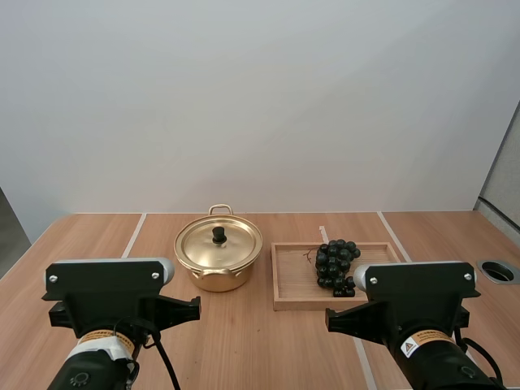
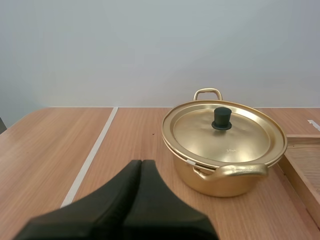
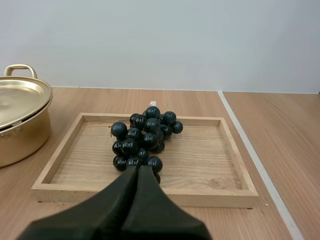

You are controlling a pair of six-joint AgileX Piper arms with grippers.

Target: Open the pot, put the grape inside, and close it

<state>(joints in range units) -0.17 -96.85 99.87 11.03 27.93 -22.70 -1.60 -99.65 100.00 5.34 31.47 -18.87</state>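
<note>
Standing on table [image 1: 244, 341]: gold pot [image 1: 218, 272], lid [image 1: 240, 244] on (black knob [image 1: 218, 235]); grapes [image 1: 335, 262] on wooden tray [image 1: 294, 276] beside it. Closed, empty: left gripper [image 2: 141, 163], right gripper [image 3: 137, 169].

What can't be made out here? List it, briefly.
- Inside of the pot: every view, the lid is on.
- Nearest berries of the grapes: right wrist view, behind the shut right gripper.
- Near right corner of the tray: high view, behind the right arm.
- Most of the tray: left wrist view, cut off by the picture's edge.
</note>
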